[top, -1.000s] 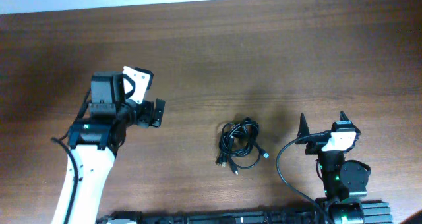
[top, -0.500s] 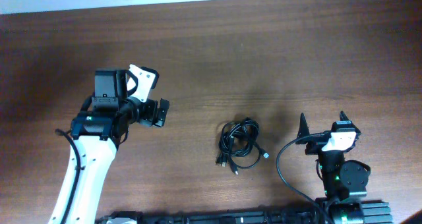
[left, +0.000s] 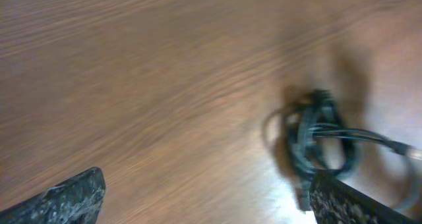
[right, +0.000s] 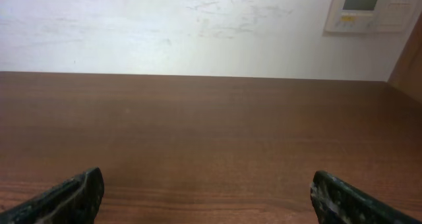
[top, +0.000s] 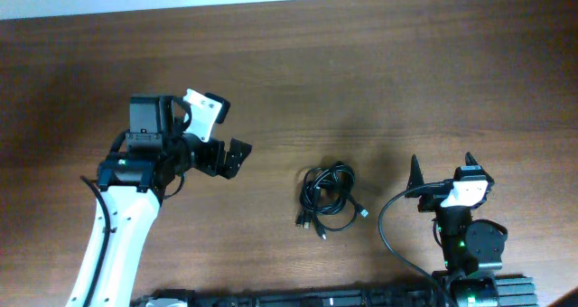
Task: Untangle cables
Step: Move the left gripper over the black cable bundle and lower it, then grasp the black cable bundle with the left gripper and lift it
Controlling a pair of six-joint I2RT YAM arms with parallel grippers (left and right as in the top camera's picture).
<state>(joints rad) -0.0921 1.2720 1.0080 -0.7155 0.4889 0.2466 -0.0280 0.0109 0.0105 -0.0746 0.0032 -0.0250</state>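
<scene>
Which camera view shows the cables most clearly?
The overhead view: the cables show whole and sharp, plugs included. The left wrist view shows them blurred and partly cut off. The right wrist view does not show them.

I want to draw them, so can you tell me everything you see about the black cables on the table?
The cables are thin, black, bendy-looking cords, wound together into one small tangled bunch of loops. The bunch lies flat on the brown wooden table, near its front edge, between the two arms and nearer the right one. A few short ends poke out at the bottom, each with a little plug; one tip looks pale. Only the table touches them.
</scene>
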